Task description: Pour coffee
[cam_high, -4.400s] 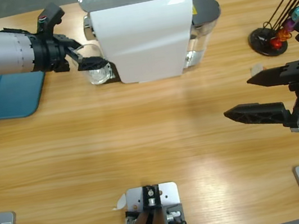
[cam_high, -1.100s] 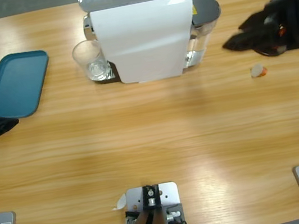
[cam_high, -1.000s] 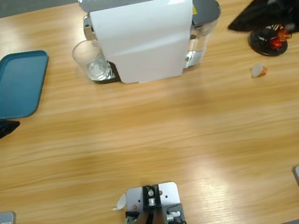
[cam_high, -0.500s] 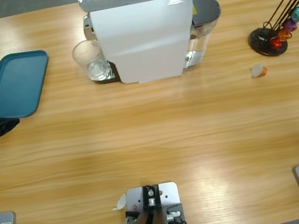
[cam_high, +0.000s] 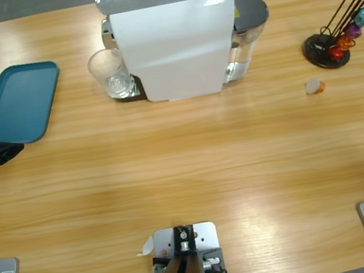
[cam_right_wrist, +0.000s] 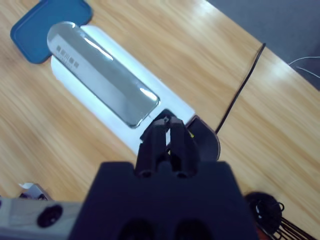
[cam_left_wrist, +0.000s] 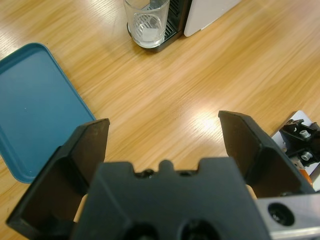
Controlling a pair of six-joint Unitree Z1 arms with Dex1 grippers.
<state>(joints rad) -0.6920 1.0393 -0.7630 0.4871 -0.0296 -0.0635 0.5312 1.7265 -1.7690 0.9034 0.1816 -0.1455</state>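
Coffee isn't showing anywhere I can see; the clear tumbler (cam_left_wrist: 146,22) ahead of your left gripper (cam_left_wrist: 165,145) looks empty, parked at the white coffee machine (cam_high: 173,37). Left jaws are spread wide with nothing between them, teal tray (cam_left_wrist: 35,110) just off one jaw. Your right gripper (cam_right_wrist: 167,137) has its jaws pressed together above the machine.

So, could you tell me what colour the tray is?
Teal blue tray; the high view shows it best.
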